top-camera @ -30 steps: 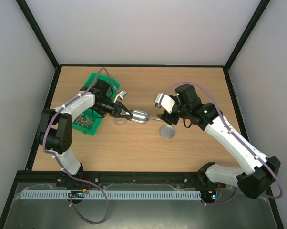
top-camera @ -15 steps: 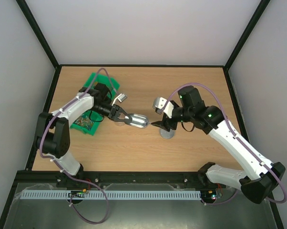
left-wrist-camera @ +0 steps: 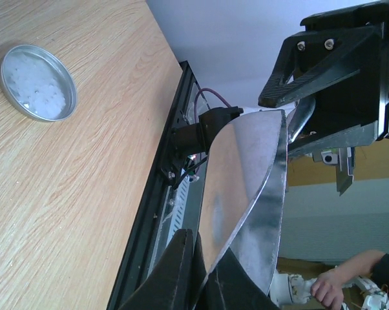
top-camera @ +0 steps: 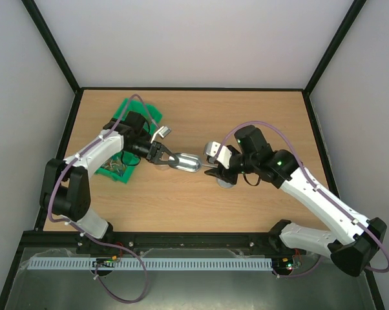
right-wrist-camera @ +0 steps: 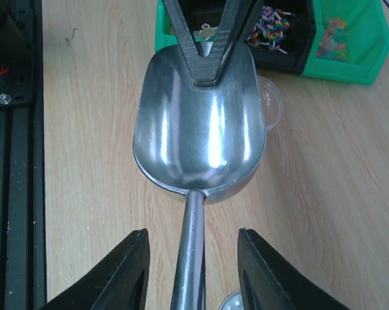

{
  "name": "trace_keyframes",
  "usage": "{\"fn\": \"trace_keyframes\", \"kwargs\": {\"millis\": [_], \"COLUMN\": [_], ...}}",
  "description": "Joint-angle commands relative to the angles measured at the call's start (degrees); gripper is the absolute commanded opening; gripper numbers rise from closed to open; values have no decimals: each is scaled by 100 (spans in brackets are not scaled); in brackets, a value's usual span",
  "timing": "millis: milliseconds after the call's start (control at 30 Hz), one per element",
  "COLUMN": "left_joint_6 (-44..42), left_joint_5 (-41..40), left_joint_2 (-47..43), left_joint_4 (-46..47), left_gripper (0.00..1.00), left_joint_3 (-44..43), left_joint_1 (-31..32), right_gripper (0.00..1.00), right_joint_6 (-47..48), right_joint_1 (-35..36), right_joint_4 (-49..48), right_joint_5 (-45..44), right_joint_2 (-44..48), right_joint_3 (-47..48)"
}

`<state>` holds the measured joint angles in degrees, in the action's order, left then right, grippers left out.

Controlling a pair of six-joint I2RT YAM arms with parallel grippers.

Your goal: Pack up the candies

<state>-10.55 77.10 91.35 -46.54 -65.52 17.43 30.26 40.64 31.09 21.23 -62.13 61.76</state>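
Tiny colourful candies (right-wrist-camera: 270,24) lie in the green box (right-wrist-camera: 349,68) behind the left pincer (right-wrist-camera: 207,74), which is clamped on the rim of the scoop (right-wrist-camera: 194,135). The right pincer (right-wrist-camera: 193,242) is apart, one finger each side of the scoop's handle (right-wrist-camera: 189,265).

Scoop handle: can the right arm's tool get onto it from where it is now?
Probably yes. The scoop has its handle between the right tool's open fingers with nothing in the way, and the left tool pinches the bowl's far rim, clear of the handle.
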Motion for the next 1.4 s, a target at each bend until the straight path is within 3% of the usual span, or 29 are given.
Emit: {"fn": "trace_keyframes", "kwargs": {"millis": [0, 567, 867, 933, 1000, 1100, 1167, 1267, 1367], "left_joint_6": [109, 191, 261, 368, 682, 1595, 1827, 1462, 849], "left_joint_5": [132, 149, 37, -171, -458, -939, -1421, -2232, -3026], "left_joint_2": [-192, -308, -374, -437, -557, -932, -1131, -1156, -949], "left_joint_4": [126, 186, 273, 379, 666, 1717, 2132, 1993, 1646], "left_gripper": [2, 2, 3, 18, 43, 75, 90, 99, 100], "left_joint_3": [90, 177, 199, 206, 222, 410, 428, 82, -308], "left_joint_1": [-11, -7, -11, -24, -71, -307, -520, -928, -1514], "right_gripper": [38, 22, 1, 1, 1, 1, 1, 1, 1], "right_joint_6": [-210, -216, -314, -368, -432, -614, -759, -949, -1078], "right_joint_1": [50, 67, 70, 75, 75, 72, 72, 72, 44], "right_joint_4": [-221, -476, -505, -517, -556, -684, -777, -894, -937], "right_joint_5": [18, 45, 58, 35, -19, -198, -377, -598, -731], "right_joint_2": [141, 88, 59, 61, 86, 123, 160, 208, 218], "right_joint_3": [-91, -195, -206, -186, -214, -268, -329, -450, -488]}}
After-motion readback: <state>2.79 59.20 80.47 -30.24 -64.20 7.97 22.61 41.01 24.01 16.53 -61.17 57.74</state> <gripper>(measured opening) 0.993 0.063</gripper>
